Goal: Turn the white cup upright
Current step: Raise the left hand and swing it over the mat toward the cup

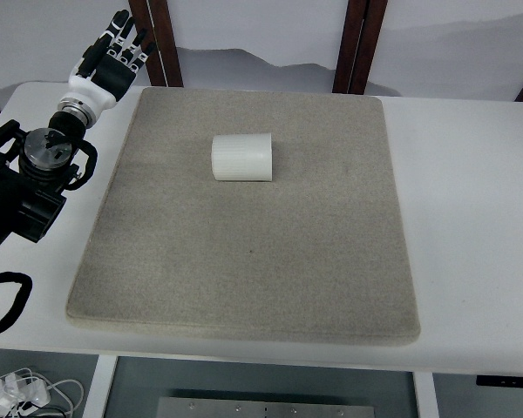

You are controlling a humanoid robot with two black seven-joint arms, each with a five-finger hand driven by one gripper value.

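White and smooth, the wide rectangular bench (pixel 471 218) is filling most of the top view, and a pale wall with dark brown wooden posts (pixel 359 45) is standing behind its far edge. A large grey-beige felt mat with rounded corners (pixel 244 261) is lying flat on the bench, covering its middle and leaving bare white margins on the left and right.

On the far half of that mat, the ribbed white cylindrical cup (pixel 241 157) is lying on its side, its long axis running left to right across the picture. Which end is the mouth cannot be told from this angle. Nothing is touching the cup, and the mat around it is carrying no other object.

At the upper left, the robot's left arm of black and silver metal (pixel 48 157) is coming in from the picture's left edge and reaching up along the bench's left margin. Its black-and-white fingered left robot hand (pixel 115 48) is hanging near the far left corner of the bench, off the mat and well apart from the cup. The fingers are extending loosely and slightly spread, grasping nothing.

Below the near edge of the bench, at the lower left, a tangle of white cables (pixel 26 392) is lying.
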